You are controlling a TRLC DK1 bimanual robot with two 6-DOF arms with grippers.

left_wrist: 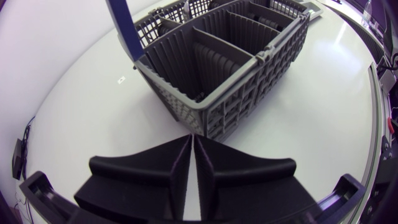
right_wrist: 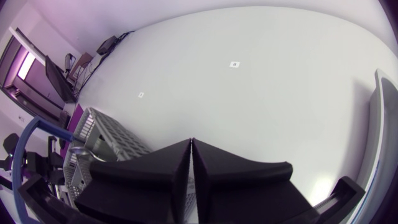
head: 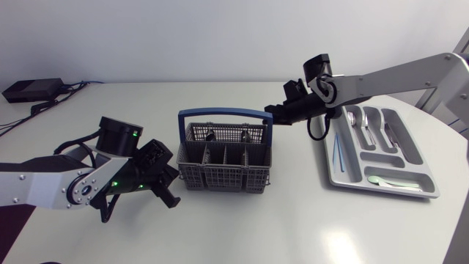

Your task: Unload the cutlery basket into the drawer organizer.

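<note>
right gripper (head: 277,114): fingers pressed together, holding nothing, tips at the cutlery basket's (head: 223,170) far right corner, just by the end of the blue handle (head: 225,114). left gripper (left_wrist: 192,138): also pressed together and empty, near the basket's near left corner. basket's long axis runs left-right. something dark in its far compartments, can't tell what. right arm looks better placed. drawer organizer (head: 344,178) sits well apart to the basket's right, plain table (head: 293,220) between. the handle arches over the middle, so probably drop in beside it.

basket (head: 223,176) rear contents: too small | organizer (right_wrist: 381,124): cut by edge
</note>
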